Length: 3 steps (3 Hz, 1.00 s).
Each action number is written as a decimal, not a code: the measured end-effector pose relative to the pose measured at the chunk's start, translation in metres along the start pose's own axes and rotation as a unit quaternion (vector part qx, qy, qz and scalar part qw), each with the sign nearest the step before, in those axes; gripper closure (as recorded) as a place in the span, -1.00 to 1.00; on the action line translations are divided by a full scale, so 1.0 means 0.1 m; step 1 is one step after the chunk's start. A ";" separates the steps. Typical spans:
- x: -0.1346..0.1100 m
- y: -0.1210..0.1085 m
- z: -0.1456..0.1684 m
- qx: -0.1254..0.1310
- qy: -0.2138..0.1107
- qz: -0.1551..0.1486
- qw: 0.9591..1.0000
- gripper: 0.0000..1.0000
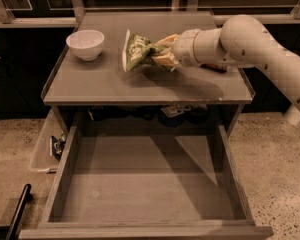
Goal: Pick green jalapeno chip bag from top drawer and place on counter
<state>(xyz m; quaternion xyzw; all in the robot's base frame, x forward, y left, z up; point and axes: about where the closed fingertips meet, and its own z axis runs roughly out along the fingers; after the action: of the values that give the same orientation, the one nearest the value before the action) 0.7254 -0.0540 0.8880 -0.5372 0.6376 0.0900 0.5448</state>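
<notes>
Jaws over counter [115,86] — bowl [85,44] well apart.

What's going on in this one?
The robot's arm reaches in from the right, and its gripper is opening its jaws on the green jalapeno chip bag, which is upright over the counter. Whether the bag touches the surface is unclear. The top drawer below stands pulled open, and a white bowl sits at the counter's back left.
</notes>
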 end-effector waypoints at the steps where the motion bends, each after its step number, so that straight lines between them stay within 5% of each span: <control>1: 0.00 0.00 0.00 0.000 0.000 0.000 1.000 0.16; 3: 0.00 0.00 0.00 0.000 0.000 0.000 1.000 -0.77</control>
<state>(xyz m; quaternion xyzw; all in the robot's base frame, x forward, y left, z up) 0.7254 -0.0539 0.8879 -0.5372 0.6375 0.0900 0.5448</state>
